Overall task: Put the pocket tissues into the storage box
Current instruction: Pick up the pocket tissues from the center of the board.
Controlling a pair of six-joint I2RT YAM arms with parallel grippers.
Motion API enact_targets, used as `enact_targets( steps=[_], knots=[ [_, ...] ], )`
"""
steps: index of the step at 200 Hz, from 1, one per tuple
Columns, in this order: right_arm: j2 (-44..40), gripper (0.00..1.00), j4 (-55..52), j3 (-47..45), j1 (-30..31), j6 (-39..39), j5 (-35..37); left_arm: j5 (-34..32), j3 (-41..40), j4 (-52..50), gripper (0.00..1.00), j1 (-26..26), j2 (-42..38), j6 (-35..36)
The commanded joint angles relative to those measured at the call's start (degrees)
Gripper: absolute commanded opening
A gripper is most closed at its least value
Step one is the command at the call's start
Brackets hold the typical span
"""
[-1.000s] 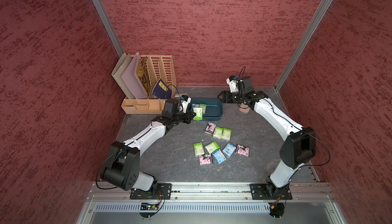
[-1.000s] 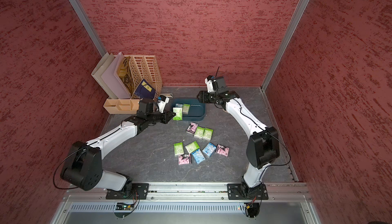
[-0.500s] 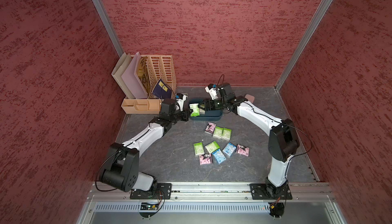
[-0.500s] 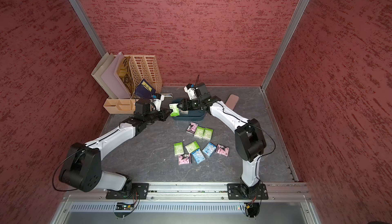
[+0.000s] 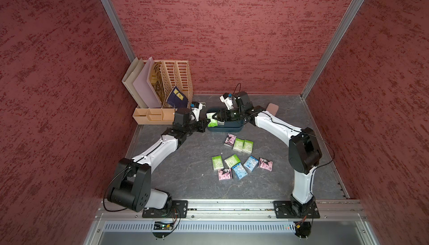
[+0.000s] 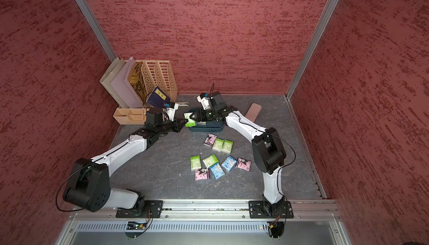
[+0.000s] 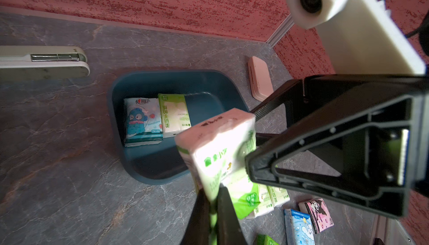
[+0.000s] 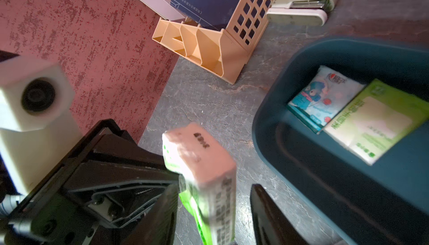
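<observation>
The green-and-white packet [image 7: 218, 153] hangs on end by one end of the storage box [image 7: 204, 86], its lower edge pinched tight in my left claw [image 7: 214, 199]. My right claw [image 7: 251, 137] straddles it, jaws apart, a gap showing on one side: a handover, I judge. Next, clamp right, then release left. Whether a right pad touches is blurred; from above, my claws hide that end of the box.

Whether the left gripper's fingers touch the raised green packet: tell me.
Touching. In the left wrist view the left gripper has its fingers pinched on the green packet at one edge, with no gap on either side.
</observation>
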Motion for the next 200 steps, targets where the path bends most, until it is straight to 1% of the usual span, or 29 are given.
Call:
enact_targets(
  steps=[1,19,35,38,43,47,49,54,55,56,58,87,100,111,127,135,147,164,184,200],
  knots=[
    [1.4,0.46,3.5,1.8,0.3,2.3,-3.2,2.2,-0.4,2.0,0.0,0.4,-0.5,-0.1],
    [1.7,0.38,4.1,1.9,0.4,2.9,-3.7,2.4,-0.5,2.1,0.0,0.5,-0.6,-0.1],
    [1.9,0.24,3.9,2.2,0.3,3.0,-4.2,2.6,-0.5,2.1,0.0,0.6,-0.6,0.0],
    [1.9,0.22,3.8,2.3,0.3,3.0,-4.3,2.6,-0.5,2.1,0.04,0.6,-0.6,-0.1],
    [1.9,0.18,3.5,2.5,0.3,2.9,-4.2,2.7,-0.5,2.0,0.2,0.7,-0.6,-0.1],
    [1.8,0.15,3.3,2.6,0.4,2.8,-4.0,2.7,-0.4,1.8,0.42,0.7,-0.5,-0.1],
    [1.8,0.14,3.1,2.6,0.3,2.7,-3.8,2.7,-0.3,1.7,0.57,0.8,-0.4,-0.1],
    [1.7,0.11,2.8,2.8,0.3,2.5,-3.4,2.6,-0.2,1.2,0.91,0.9,-0.4,-0.1],
    [1.7,0.11,2.7,2.9,0.3,2.5,-3.3,2.5,-0.2,1.2,0.95,0.9,-0.4,-0.1],
    [1.7,0.11,2.5,2.9,0.4,2.4,-3.2,2.5,-0.2,1.1,0.98,0.9,-0.4,-0.2],
    [1.7,0.1,2.3,3.0,0.4,2.3,-3.0,2.4,-0.1,0.9,1.0,1.0,-0.3,-0.2],
    [1.2,0.09,-2.7,5.0,-0.6,-0.5,2.0,0.8,-0.2,-0.3,1.0,1.4,-0.5,-0.2],
    [1.8,0.09,-6.9,6.8,-2.0,-1.9,4.8,-0.1,-0.6,-0.4,1.0,1.6,-1.1,-0.2],
    [2.9,0.08,-10.4,8.6,-3.9,-1.6,6.0,-0.7,-0.8,-0.5,1.0,1.9,-1.4,-0.2],
    [6.1,0.06,-15.0,11.5,-7.9,0.3,5.7,-1.2,-0.8,-0.9,1.0,2.3,-1.3,-0.3],
    [7.7,0.03,-16.2,12.2,-9.5,1.0,5.2,-1.2,-0.7,-1.1,1.0,2.5,-1.0,-0.3],
    [9.5,0.03,-17.1,13.1,-11.3,0.7,5.5,-1.0,-0.6,-1.3,1.0,2.7,-0.7,-0.3],
    [12.2,0.03,-18.8,15.3,-12.5,-0.8,6.2,-0.9,-0.4,-1.5,1.0,2.8,-0.5,-0.4],
    [15.6,0.03,-23.9,20.1,-13.3,-3.0,6.9,-0.8,-0.4,-1.7,1.0,2.8,-0.5,-0.3],
    [17.5,0.03,-25.4,21.5,-13.6,-4.0,7.4,-0.6,-0.1,-2.1,1.0,2.9,-0.8,-0.2]
  ],
)
